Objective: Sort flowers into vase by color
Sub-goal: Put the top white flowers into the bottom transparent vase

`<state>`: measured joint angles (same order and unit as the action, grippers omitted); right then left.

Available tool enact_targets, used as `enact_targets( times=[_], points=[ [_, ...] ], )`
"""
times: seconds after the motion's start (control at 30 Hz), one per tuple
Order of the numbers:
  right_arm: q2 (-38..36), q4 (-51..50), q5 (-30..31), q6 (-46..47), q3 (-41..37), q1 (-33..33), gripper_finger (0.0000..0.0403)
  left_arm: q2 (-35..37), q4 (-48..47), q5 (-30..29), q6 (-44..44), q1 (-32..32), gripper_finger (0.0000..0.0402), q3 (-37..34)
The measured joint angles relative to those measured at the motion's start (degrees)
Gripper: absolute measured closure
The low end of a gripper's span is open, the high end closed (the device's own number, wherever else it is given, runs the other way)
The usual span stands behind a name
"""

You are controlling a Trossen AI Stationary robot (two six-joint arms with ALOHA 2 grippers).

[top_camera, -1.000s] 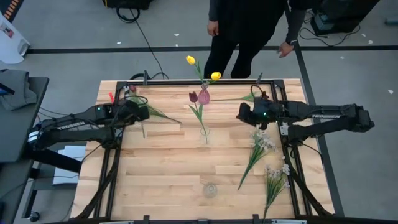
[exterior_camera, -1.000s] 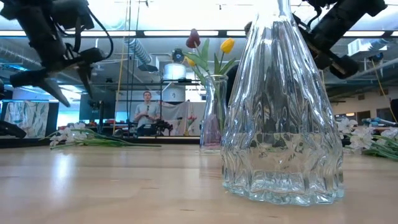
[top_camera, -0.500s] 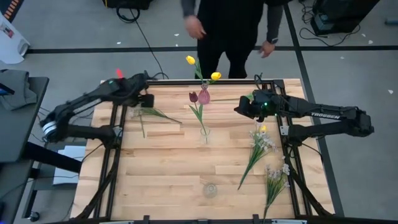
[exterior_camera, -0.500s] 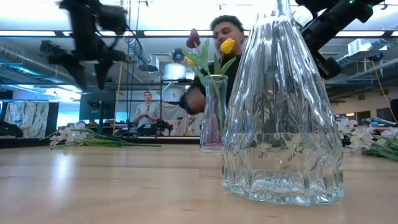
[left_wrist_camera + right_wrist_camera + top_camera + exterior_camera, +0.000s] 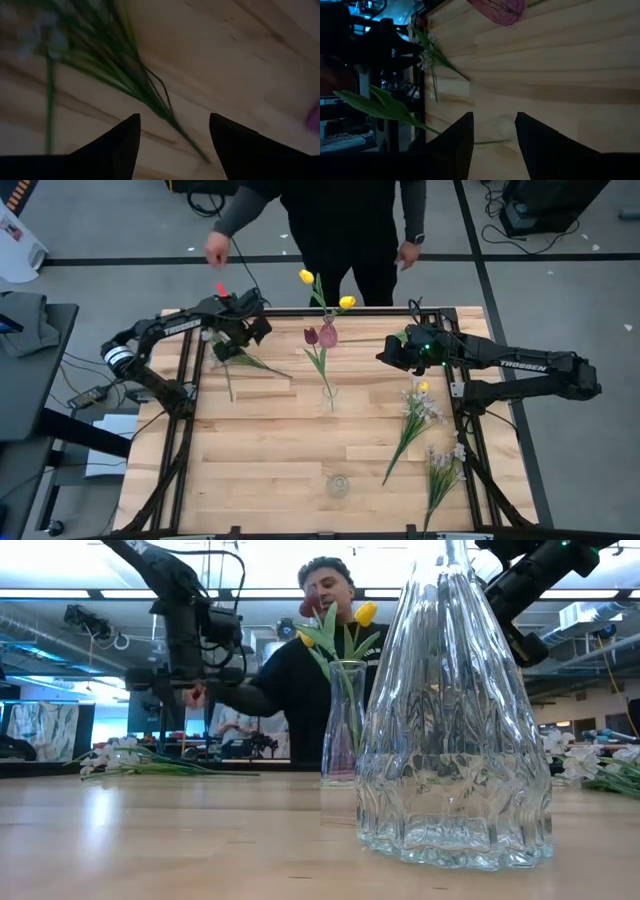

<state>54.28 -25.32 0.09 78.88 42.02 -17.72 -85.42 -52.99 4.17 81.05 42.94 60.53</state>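
Two yellow tulips (image 5: 306,276) stand in a pinkish vase (image 5: 328,335) at the far middle of the table. A maroon tulip (image 5: 311,335) stands in a clear vase (image 5: 328,395) at the centre. A white spray (image 5: 240,360) lies flat on the table at the far left. My left gripper (image 5: 238,345) hangs open above it, its fingers either side of the spray's green stems (image 5: 165,107) and clear of them. My right gripper (image 5: 388,358) waits open at the far right, above the table. More white sprays (image 5: 415,415) lie on the table at the right. My right gripper has a thin green stem (image 5: 490,142) showing in the gap between its fingers. I cannot tell whether it touches that stem or whether the stem lies lower down.
A large ribbed clear vase (image 5: 455,710) stands near the table's front edge (image 5: 338,485). A person in dark clothes (image 5: 340,220) stands behind the far edge, one hand (image 5: 215,250) out beyond the far left corner. Bare wood lies at the near left.
My left gripper has swung from the table's left edge toward the far edge and to the right, turning as it went, and now hangs over the white spray. The person behind the table has moved left and reached out toward the far left corner.
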Motion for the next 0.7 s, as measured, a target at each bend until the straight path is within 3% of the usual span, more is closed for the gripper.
enact_targets(
  times=[0.3, 0.53, 0.7],
  points=[
    [-0.2, 1.2, -2.1, -4.5, 0.0, -1.4, 0.0245, -4.8, 0.9, 1.8, 16.0, -1.0, 0.0161, 0.0],
    [-0.5, 9.8, -14.9, -8.8, 0.0, -5.0, 0.0245, -8.7, 1.0, 4.1, 27.8, -6.2, 0.0161, 0.0],
    [-1.0, 15.7, -20.4, -10.3, 0.0, -7.4, 0.0245, -11.8, 1.2, 2.9, 32.9, -8.6, 0.0161, 0.0]
  ],
)
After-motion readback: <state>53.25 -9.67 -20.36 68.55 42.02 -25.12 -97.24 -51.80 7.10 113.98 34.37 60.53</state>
